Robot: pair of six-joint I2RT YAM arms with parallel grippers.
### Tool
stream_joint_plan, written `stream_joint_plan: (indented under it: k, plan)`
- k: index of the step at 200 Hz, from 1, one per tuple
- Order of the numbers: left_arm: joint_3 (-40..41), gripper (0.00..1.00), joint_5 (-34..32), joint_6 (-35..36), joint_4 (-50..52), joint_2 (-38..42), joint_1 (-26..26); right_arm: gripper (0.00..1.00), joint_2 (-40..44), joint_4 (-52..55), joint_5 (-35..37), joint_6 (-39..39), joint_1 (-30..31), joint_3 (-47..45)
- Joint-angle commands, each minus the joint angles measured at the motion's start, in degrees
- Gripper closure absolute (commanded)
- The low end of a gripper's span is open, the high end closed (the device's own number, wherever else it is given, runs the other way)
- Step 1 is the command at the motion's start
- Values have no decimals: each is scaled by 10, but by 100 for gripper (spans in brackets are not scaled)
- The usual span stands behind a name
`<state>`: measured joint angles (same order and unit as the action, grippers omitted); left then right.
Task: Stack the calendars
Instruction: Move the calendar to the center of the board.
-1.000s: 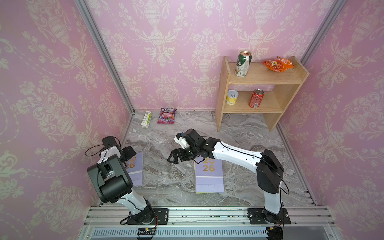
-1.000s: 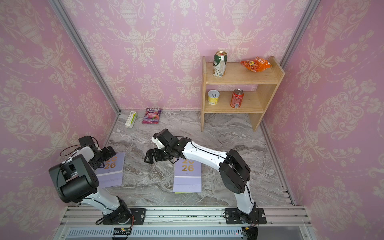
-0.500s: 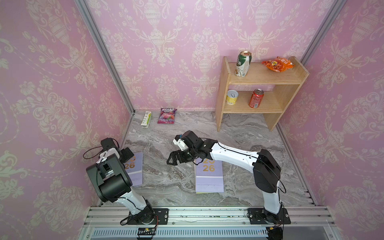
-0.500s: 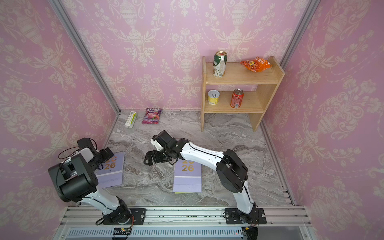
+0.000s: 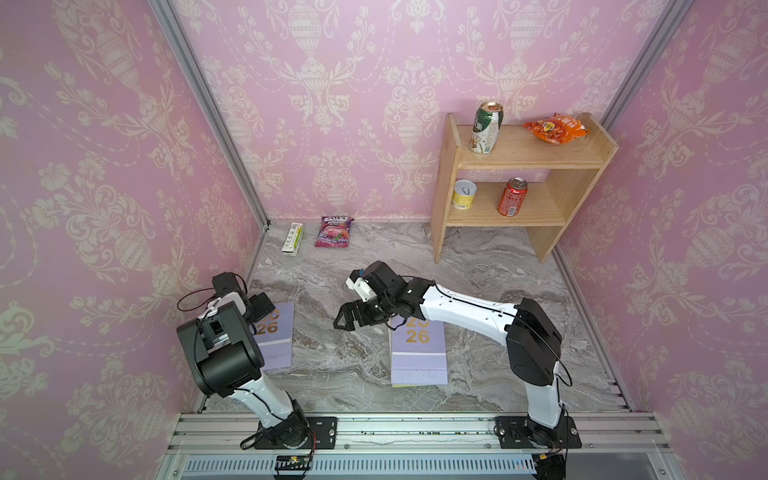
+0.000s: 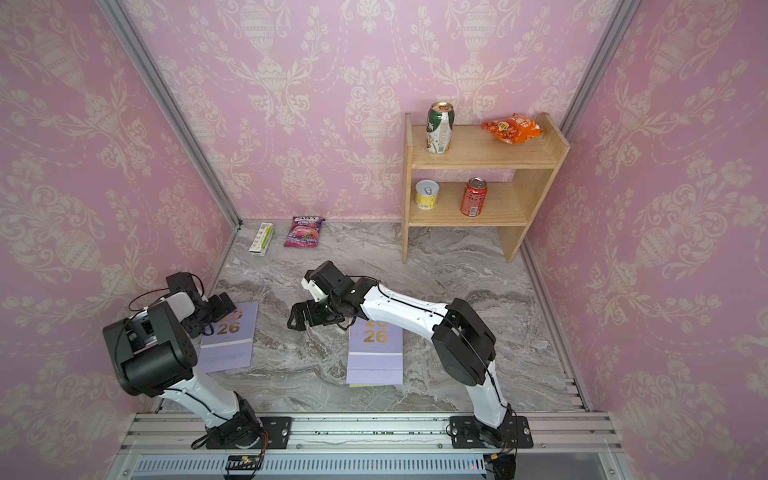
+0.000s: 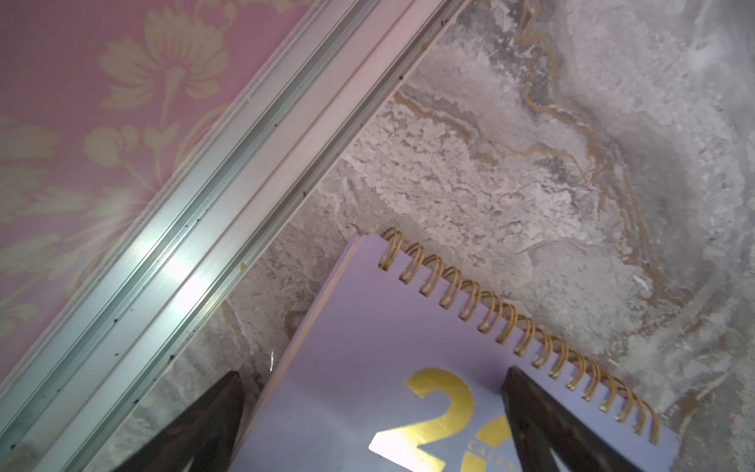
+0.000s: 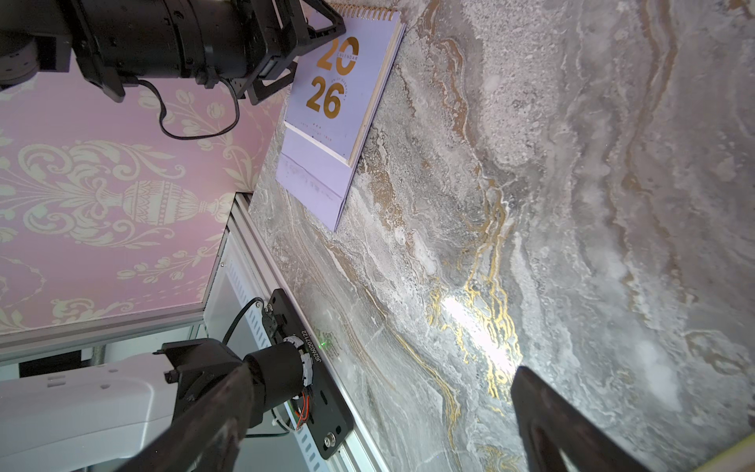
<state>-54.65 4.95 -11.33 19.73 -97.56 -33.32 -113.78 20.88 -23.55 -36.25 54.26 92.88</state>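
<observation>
Left tool [image 7: 369, 378]: jaws spread wide and holding nothing, low over the far, wall-side corner of the lone calendar [image 5: 275, 338].
Left fingers: one [image 7: 543, 425] is over the lilac cover beside the gold spiral [image 7: 490, 310]. The other [image 7: 196, 425] is off the cover's long edge, above bare surface. I cannot tell which one touches.
Right tool [image 5: 347, 319]: jaws wide and empty. It hovers over bare surface [image 5: 340, 365] just beside the far left corner of the stack [image 5: 419, 357], pointing toward the left arm.
Lone calendar: lies flat with "2026" facing up, close to the left wall's rail [image 7: 196, 229]. Its long axis runs from the robot's base toward the back wall, slightly skewed, with the spiral at the far end.
Stack: a lilac calendar on top with a yellow-green edge [image 5: 409, 385] peeking out beneath at the near end. It has the same long axis and sits in front of the right arm, well apart from the lone calendar.
Deciding relation: the left arm is clearly nearer, already straddling the lone calendar's corner across its short side. The stack lies to that tool's right, across open surface.
Likely step: sliding the calendar on rightward toward the stack, jaws still open.
Risk: a push near the corner may let the calendar swing or its pages fan.
</observation>
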Motion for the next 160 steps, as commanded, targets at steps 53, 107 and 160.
stream_joint_plan:
  k: [53, 107, 160]
  plan:
    - [16, 1, 23, -58, 36, -36, 42, 0, -5, 6, 10, -8, -8, 1]
    - [11, 1, 57, -74, 38, -8, 65, 0, -39, 28, 29, -23, -7, 42]
    - [20, 1, 90, -112, 20, 7, 96, 0, -96, 36, 30, -46, -5, 103]
